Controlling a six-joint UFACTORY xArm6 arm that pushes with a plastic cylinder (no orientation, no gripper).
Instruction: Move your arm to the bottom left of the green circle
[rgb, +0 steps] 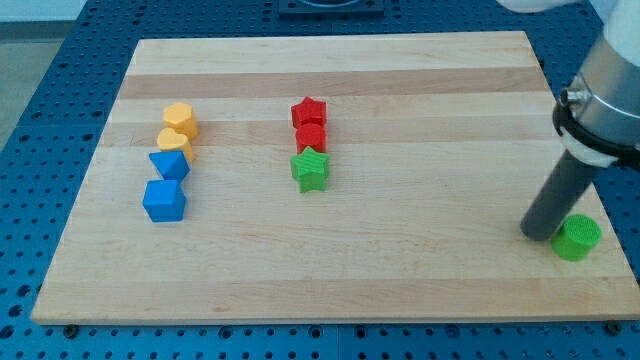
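- Tabletop (400, 270): pale wooden board on a blue perforated base; all four edges show, the right edge partly behind the arm.
- Arm (610, 90): enters at the far right, cut off by the view's top and right edges; a grey collar narrows to a straight dark rod (560, 195).
- End effector: a plain rod with no jaws, so neither wide nor narrow, and holding nothing. My tip (538, 236) rests on the board at the near right, just left of the green circle, touching or nearly so; contact cannot be confirmed.
- Blue cube (164, 200): near left, lowest of the left column.
- Green circle (578, 238): a short cylinder at the near right, close to the board's right edge; its left side meets the rod.
- Green star (310, 170): centre, nearest of the middle column.
- Blue block (169, 164): angular, shape unclear.
- Red star (309, 111): farthest of the middle column.
- Red block (311, 137): between the two stars, partly covered, shape unclear.
- Yellow block (180, 119): faceted, far end of left column.
- Yellow block, second (174, 143): rounded, partly overlapped by its neighbours.
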